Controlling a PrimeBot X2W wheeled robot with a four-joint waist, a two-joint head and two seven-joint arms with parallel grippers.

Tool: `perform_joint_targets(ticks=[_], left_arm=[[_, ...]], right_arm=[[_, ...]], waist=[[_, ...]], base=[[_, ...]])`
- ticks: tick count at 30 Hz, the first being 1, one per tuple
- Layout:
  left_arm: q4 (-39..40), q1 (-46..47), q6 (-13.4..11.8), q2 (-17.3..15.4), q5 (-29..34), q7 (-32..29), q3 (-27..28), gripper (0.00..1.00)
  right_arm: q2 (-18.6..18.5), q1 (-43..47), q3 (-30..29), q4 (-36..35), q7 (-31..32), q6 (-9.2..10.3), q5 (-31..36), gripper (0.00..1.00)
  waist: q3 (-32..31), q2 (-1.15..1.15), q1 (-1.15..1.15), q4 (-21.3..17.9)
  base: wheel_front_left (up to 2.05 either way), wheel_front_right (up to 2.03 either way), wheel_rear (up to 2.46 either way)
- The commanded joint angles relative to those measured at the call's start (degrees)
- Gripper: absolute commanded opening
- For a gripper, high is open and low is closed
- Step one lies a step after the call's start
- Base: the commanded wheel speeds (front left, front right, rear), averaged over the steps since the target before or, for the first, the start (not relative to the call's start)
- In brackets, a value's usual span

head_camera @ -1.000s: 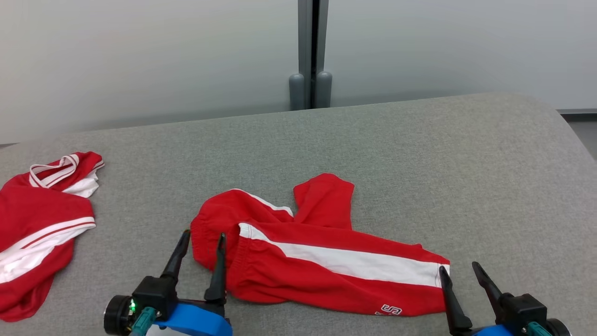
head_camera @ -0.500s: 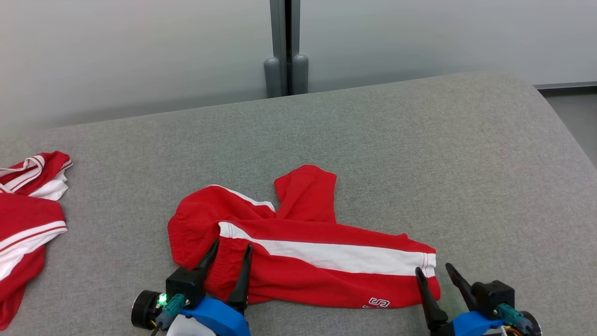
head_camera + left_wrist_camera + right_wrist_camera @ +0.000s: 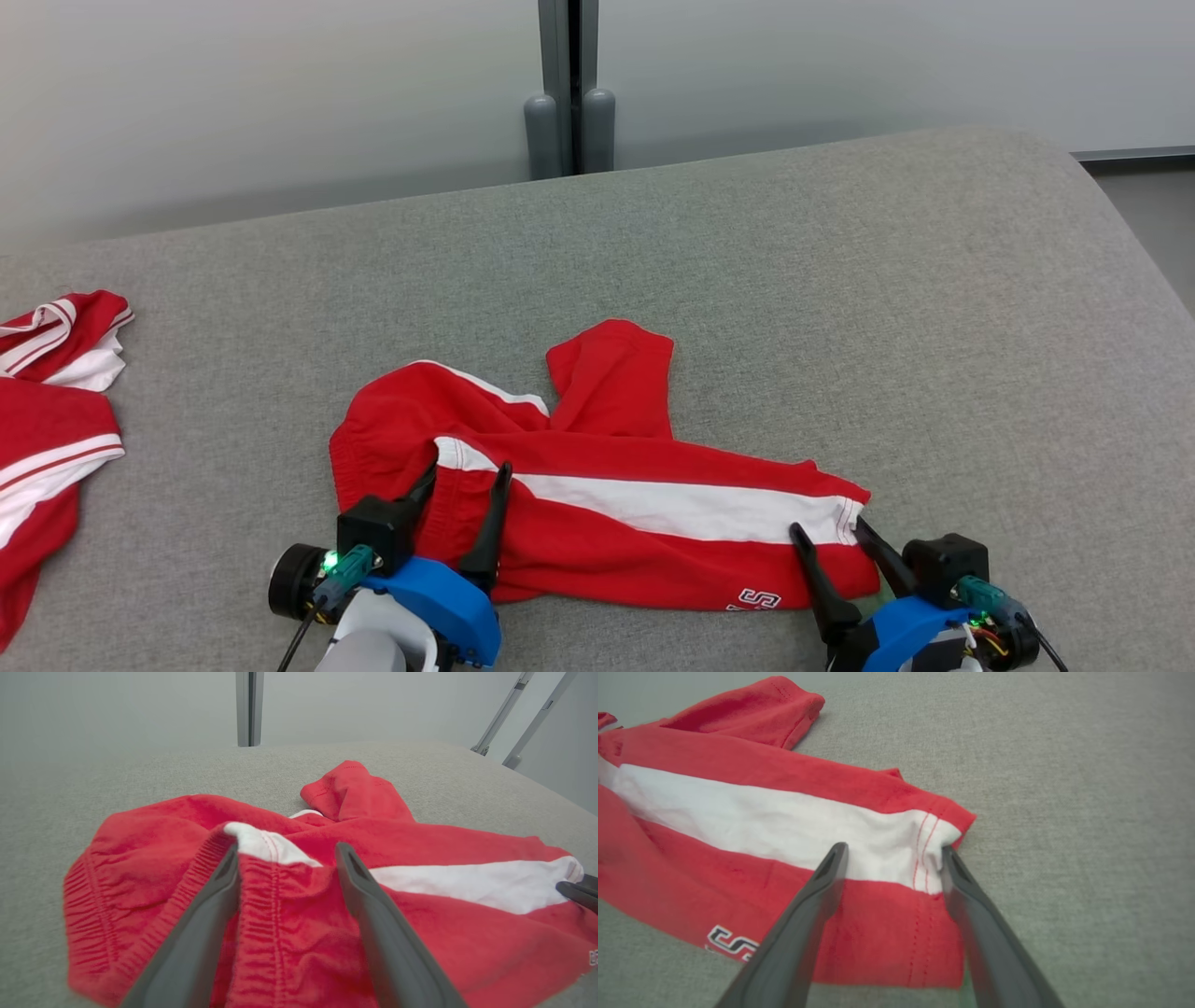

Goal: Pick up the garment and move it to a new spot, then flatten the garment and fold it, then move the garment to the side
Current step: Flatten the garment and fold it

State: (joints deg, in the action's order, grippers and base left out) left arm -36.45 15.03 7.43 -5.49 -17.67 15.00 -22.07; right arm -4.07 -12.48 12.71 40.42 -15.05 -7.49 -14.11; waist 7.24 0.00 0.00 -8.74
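Now left end effector and right end effector straddle garment ends

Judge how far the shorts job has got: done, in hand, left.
Done: nothing yet; the shorts lie crumpled on the grey surface. In hand: left gripper straddles the waistband, right gripper the leg hem, both open. Left: grasp, move, flatten, fold, set aside.

The crumpled red cloth garment carries one broad white stripe along its length. Red stitching crosses the stripe at the hem, and below it sits small black-and-white lettering, perhaps a logo, too cut off to read. The woven fabric worktop is plain mid-grey. At its left edge, a second red garment shows white bands with thin red lines. The two pairs of fingers are dark grey, on blue housings.
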Motion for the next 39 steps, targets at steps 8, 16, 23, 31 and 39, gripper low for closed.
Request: perform_joint_targets(ticks=[8,16,23,31,39], left_arm=[[-1.39,2.95,0.04,-1.18,-1.55,0.28,-1.46,1.0],[-2.48,4.01,0.04,-1.35,-2.53,0.28,-2.36,1.0],[-3.83,4.84,0.04,-1.26,-3.57,0.27,-3.29,1.0],[-6.06,6.32,0.05,-0.98,-6.15,0.28,-5.52,0.0],[0.4,3.64,0.05,-2.55,-8.97,0.28,-4.43,0.0]], right_arm=[[-1.82,-2.01,4.2,0.05,-0.18,-0.02,-4.85,1.0],[-2.74,-4.96,7.58,1.31,-0.19,-0.01,-9.76,1.0],[-3.28,-7.45,12.01,2.92,-0.19,-0.01,-13.61,1.0],[-4.0,-7.54,12.67,0.94,-0.19,-0.02,-15.19,0.0],[-5.11,-2.89,9.98,-7.87,-0.18,-0.02,-16.73,0.0]], waist=[[0.43,0.0,0.0,-0.45],[0.85,0.0,0.0,-0.28],[1.08,0.0,0.0,-0.28],[0.94,0.0,0.0,-0.09],[-0.72,0.0,0.0,0.28]], base=[[0.0,0.0,0.0],[0.0,0.0,0.0],[0.0,0.0,0.0],[0.0,0.0,0.0],[0.0,0.0,0.0]])
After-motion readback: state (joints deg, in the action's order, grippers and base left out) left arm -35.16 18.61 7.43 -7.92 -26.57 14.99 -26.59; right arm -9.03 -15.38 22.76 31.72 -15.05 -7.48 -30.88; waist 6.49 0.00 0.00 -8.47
